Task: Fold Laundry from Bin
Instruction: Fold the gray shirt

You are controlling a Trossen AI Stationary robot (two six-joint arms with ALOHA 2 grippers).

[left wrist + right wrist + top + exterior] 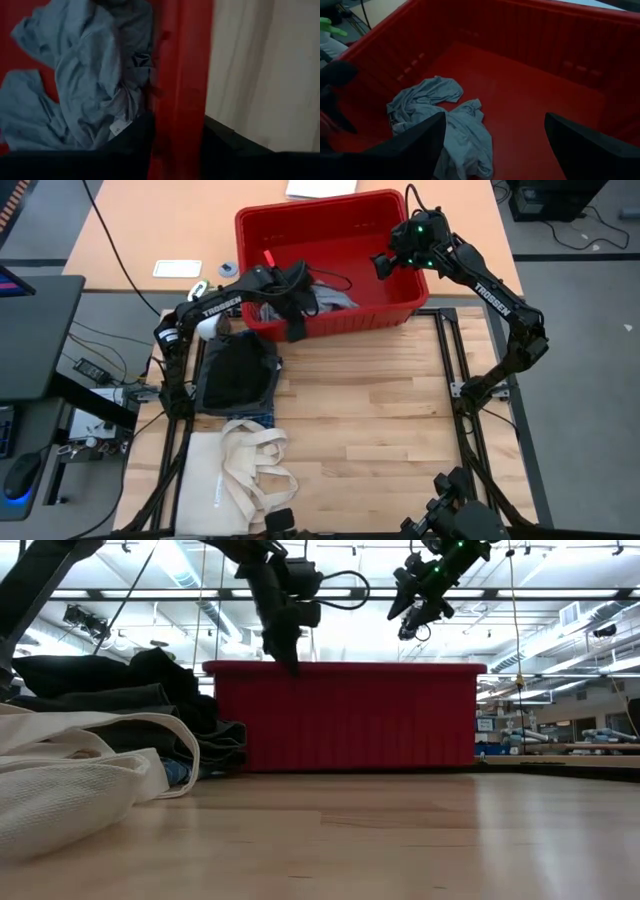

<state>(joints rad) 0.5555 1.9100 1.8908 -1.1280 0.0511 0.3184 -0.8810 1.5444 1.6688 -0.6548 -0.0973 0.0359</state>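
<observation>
Two claws at bin (330,225), right claw (492,145) apart, left claw (297,305) half hidden, grip unclear

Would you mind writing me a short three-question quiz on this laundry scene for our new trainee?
1. True or false: the red bin is empty.
2. Which claw hangs open above the bin's right side? A) left B) right
3. Fill in: the cream tote bag lies on the table, nearer the ___ arm.

Key:
1. False: a light grey garment lies crumpled on the bin's floor.
2. B: the right claw is open in its wrist view. The left claw is down at the bin's near wall, beside the garment.
3. Left.
</observation>
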